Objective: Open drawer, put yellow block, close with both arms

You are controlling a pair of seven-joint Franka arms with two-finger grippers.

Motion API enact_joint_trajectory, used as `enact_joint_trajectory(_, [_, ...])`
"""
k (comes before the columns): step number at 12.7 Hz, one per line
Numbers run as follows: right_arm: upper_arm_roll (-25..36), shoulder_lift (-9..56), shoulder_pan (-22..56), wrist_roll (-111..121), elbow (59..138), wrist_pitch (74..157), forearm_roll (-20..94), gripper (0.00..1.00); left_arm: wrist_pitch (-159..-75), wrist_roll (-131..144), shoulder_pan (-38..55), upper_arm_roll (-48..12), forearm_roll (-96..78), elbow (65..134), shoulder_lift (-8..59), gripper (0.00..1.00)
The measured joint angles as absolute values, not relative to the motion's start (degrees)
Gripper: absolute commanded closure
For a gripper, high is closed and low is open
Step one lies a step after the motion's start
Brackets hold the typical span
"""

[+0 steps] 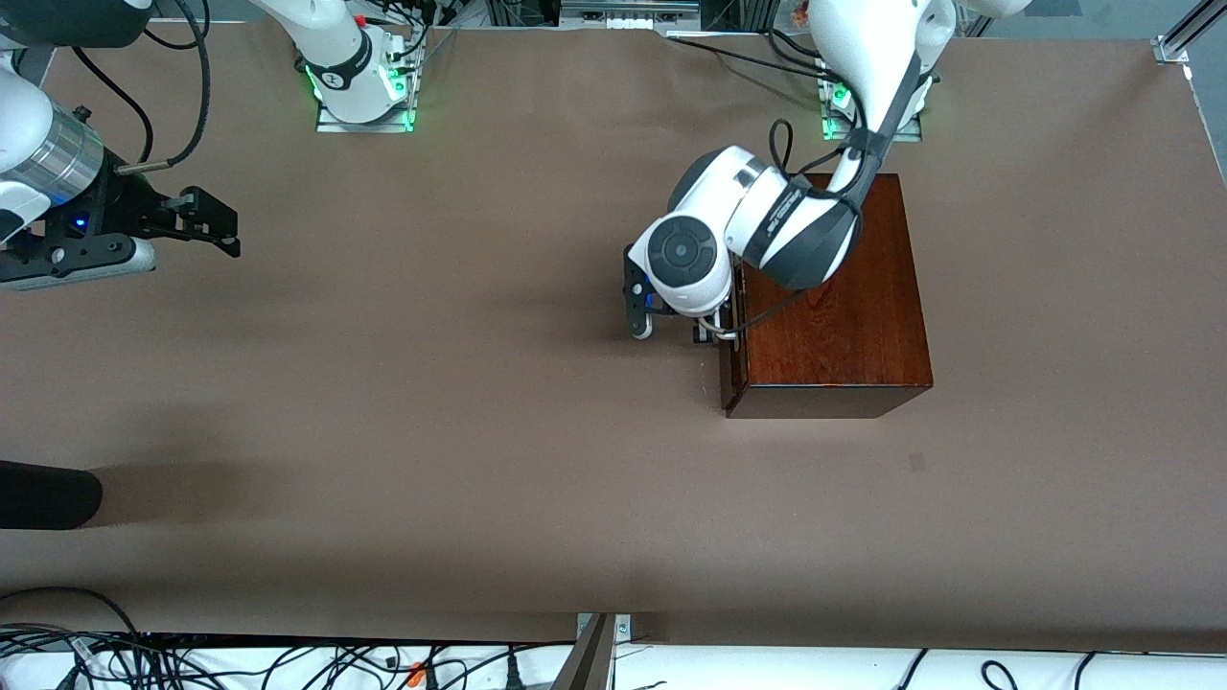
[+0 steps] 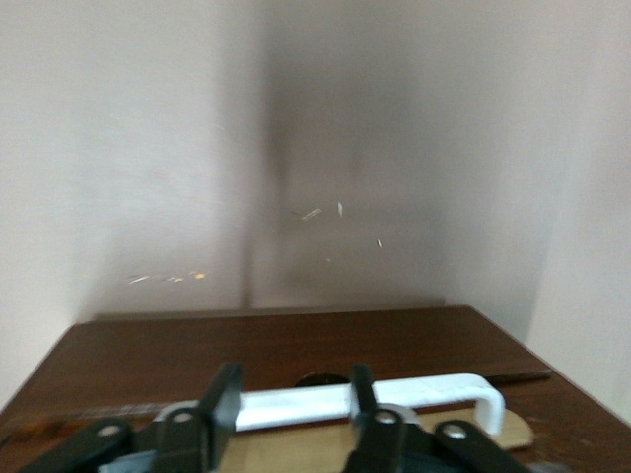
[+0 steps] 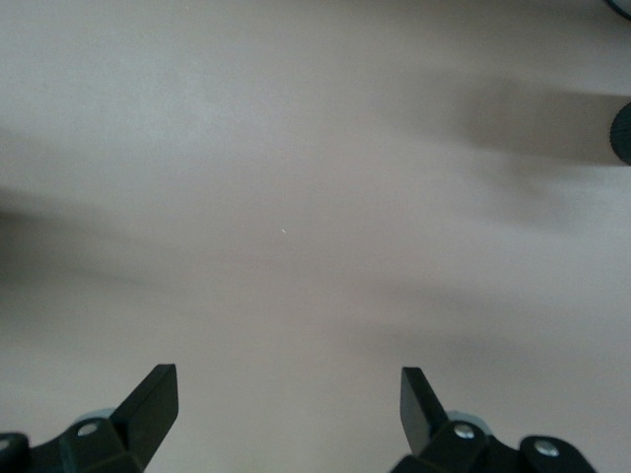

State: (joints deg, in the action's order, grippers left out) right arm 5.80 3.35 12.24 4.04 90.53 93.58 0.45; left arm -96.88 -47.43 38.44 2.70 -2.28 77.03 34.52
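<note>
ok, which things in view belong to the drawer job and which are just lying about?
Part of the job:
- drawer, in the wooden box
- its white handle, between the open fingers of the left gripper
- right gripper, open, waiting over bare table at the right arm's end
- yellow block: not in view

Just lying about:
- black object at the table edge
- cables along the near edge

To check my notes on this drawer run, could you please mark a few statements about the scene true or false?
1. The left hand is at the white drawer handle of the wooden box. True.
2. The right hand holds a yellow block. False: it is open and empty, over the bare table toward the right arm's end.
3. A yellow block lies on top of the box. False: no view shows one.
4. The left hand's fingers stand apart. True.
</note>
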Motion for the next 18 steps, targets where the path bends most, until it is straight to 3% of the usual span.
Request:
enact_joint_trajectory(4, [5.83, 3.35, 12.24, 4.03, 90.54, 93.58, 0.45, 0.0, -84.74, -31.36, 38.22, 4.97, -2.83, 73.17, 26.67, 0.0])
enact_joint_trajectory(9, [5.84, 3.35, 12.24, 4.01, 90.53, 93.58, 0.45, 0.0, -78.56, -27.56, 35.42, 16.85, -2.19, 70.28, 20.35, 0.0])
enact_joint_trajectory(11, [5.86, 3.35, 12.24, 4.01, 90.53, 93.58, 0.45, 0.0, -80.24, -25.95, 25.96, 14.15, -2.22, 70.39, 18.86, 0.0])
enact_joint_trajectory(14, [5.87, 3.35, 12.24, 4.0, 90.53, 93.58, 0.45, 0.0, -88.14, -17.15, 10.39, 4.98, -2.38, 73.9, 17.56, 0.0])
enact_joint_trajectory(18, [5.88, 3.35, 12.24, 3.99, 90.53, 93.58, 0.45, 0.0, -95.74, -7.79, 8.14, 3.14, -2.31, 86.3, 9.18, 0.0])
